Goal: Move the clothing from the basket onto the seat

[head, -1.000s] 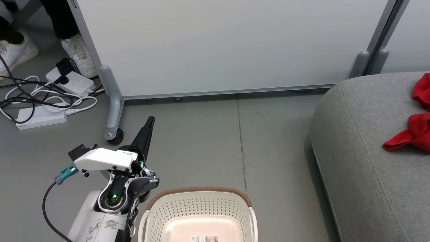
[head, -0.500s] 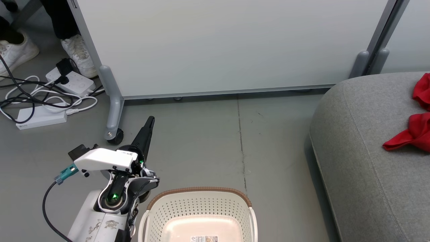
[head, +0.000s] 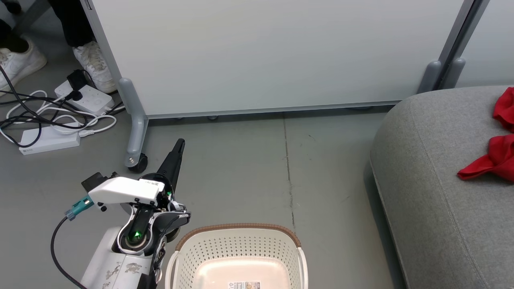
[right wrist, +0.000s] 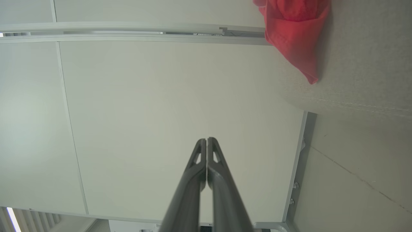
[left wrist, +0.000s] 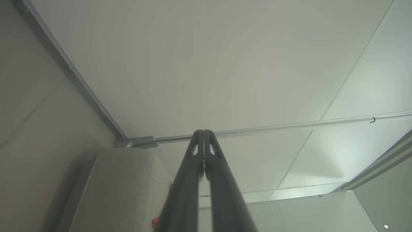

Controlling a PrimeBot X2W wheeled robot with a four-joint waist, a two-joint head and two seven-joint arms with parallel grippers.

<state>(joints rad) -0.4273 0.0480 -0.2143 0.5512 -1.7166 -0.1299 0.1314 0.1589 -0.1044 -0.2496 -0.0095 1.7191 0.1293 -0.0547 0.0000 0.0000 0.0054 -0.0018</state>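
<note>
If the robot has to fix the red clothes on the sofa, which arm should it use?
Probably the right. The clothing lies on the seat on the robot's right, and the right gripper has it close in its wrist view. The left gripper is left of the basket, farther away.

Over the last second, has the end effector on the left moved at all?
No. The left end effector has stayed put: its tip sits just as far up and right of the caster wheel as before.
</note>
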